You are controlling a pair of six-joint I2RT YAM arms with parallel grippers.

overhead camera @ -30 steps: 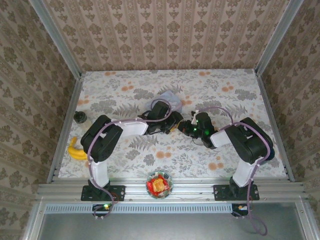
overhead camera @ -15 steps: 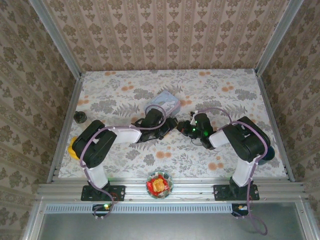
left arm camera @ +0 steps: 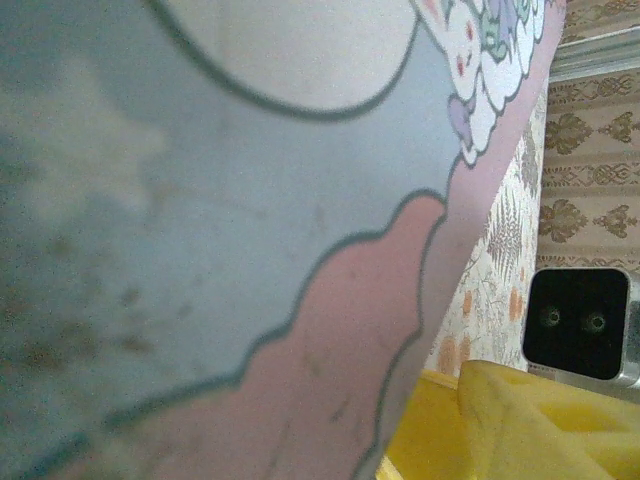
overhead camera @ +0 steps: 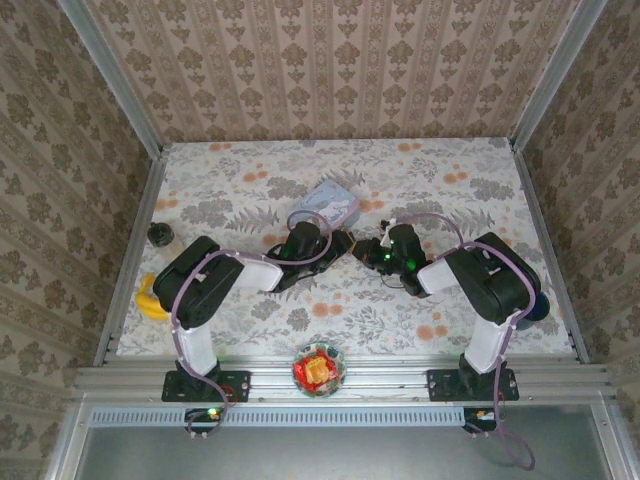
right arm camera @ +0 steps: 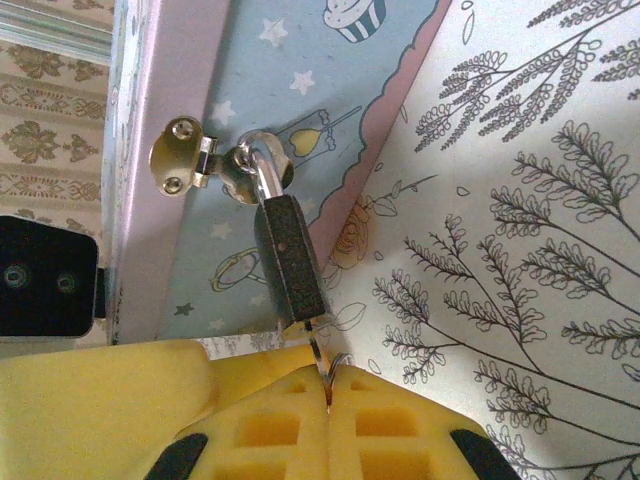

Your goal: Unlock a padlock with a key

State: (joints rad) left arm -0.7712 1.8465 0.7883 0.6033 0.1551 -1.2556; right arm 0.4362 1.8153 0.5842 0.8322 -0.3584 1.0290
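Observation:
The tiny black padlock (right arm camera: 290, 255) hangs by its silvery shackle (right arm camera: 262, 172) from the hasp (right arm camera: 180, 168) of the pale blue cartoon tin (right arm camera: 300, 80). A thin silver key (right arm camera: 318, 352) sticks into the padlock's lower end. My right gripper (right arm camera: 328, 388) is shut on that key between yellow pads. From above, the right gripper (overhead camera: 366, 250) sits just right of the tin (overhead camera: 330, 205). My left gripper (overhead camera: 343, 243) is pressed close against the tin's side. Its yellow finger (left arm camera: 520, 420) shows beside the tin wall (left arm camera: 250, 200), and the jaw gap is hidden.
A round black knob (overhead camera: 160, 234) and a banana (overhead camera: 150, 298) lie at the table's left edge. A bowl of wrapped sweets (overhead camera: 318, 368) sits on the front rail between the arm bases. The two wrists nearly touch in front of the tin.
The left arm has dropped lower and its wrist slid back left, uncovering more of the tin. The right arm has stayed almost still on the key.

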